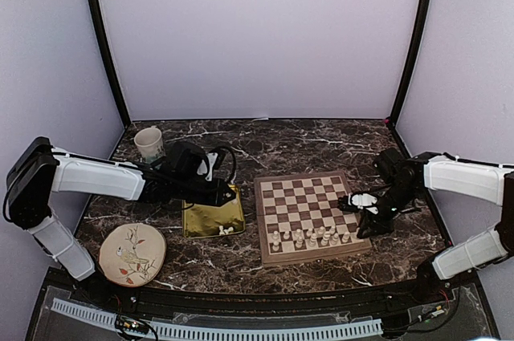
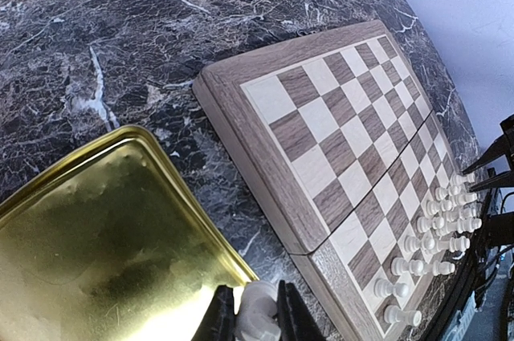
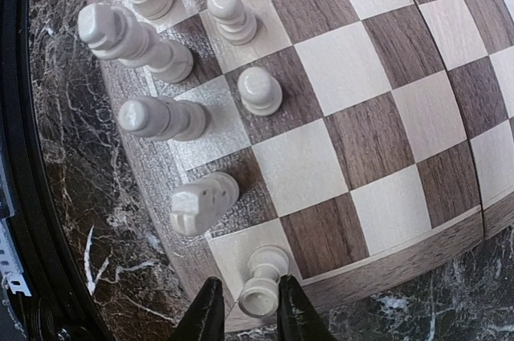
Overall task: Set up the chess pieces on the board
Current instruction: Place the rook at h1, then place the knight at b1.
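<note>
The wooden board (image 1: 309, 214) lies at centre right, with several cream-white chess pieces (image 1: 309, 237) standing in its two near rows. My left gripper (image 1: 231, 195) hovers over the gold tray's right edge, shut on a white piece (image 2: 259, 313). The board (image 2: 345, 132) is ahead of it in the left wrist view. My right gripper (image 1: 353, 202) is at the board's right edge. Its fingers (image 3: 295, 309) straddle a rook (image 3: 262, 281) standing on the corner square, the right finger close against it and the left one apart. A knight (image 3: 201, 203) and other pieces stand beside it.
A gold tray (image 1: 201, 221) lies left of the board with a few white pieces (image 1: 226, 230) in it. A round plate with a bird drawing (image 1: 132, 254) is at the near left. A cream cup (image 1: 149, 143) stands at the back left. The table is dark marble.
</note>
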Motion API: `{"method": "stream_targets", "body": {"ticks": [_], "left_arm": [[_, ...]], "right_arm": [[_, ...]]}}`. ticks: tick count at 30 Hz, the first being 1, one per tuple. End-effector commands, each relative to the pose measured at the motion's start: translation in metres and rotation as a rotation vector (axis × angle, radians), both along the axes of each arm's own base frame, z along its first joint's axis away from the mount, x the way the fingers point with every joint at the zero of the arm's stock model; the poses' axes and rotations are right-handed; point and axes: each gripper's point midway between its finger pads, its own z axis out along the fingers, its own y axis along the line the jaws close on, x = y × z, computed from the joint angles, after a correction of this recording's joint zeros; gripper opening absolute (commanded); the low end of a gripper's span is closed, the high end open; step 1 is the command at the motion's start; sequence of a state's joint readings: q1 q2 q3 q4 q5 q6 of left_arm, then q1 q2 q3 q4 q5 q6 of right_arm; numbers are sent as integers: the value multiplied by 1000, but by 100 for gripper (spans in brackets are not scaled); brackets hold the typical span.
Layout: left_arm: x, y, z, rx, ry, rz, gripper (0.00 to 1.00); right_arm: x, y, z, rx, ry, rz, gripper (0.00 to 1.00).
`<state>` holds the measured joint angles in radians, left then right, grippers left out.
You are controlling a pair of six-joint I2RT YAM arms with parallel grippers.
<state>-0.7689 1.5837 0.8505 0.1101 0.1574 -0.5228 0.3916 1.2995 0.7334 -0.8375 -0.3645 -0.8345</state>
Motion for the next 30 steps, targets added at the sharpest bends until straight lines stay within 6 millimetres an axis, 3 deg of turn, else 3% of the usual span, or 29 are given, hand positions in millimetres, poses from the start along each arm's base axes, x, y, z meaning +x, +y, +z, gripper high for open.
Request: {"method": "stream_targets", "body": {"ticks": [1, 4, 8, 12, 17, 22, 30], "left_arm": [[4, -7, 14, -6, -33, -23, 9], [5, -16, 29, -36, -59, -57, 9], [5, -37, 52, -112, -97, -113, 9], [0, -69, 77, -202, -134, -200, 9], [-17, -116, 104, -250, -218, -363, 10], [-47, -147, 100, -147, -278, -540, 10], [-85, -140, 75, 109, -323, -741, 10]], "right_arm": [[-2, 7, 18, 44, 19, 14, 25], [4, 14, 41, 75, 7, 15, 28], [30, 32, 82, 165, -64, -34, 30], [67, 56, 119, 294, -126, -129, 32], [92, 81, 151, 431, -115, -177, 32], [100, 81, 156, 465, -142, -230, 32], [108, 42, 140, 515, -203, -364, 33]]}}
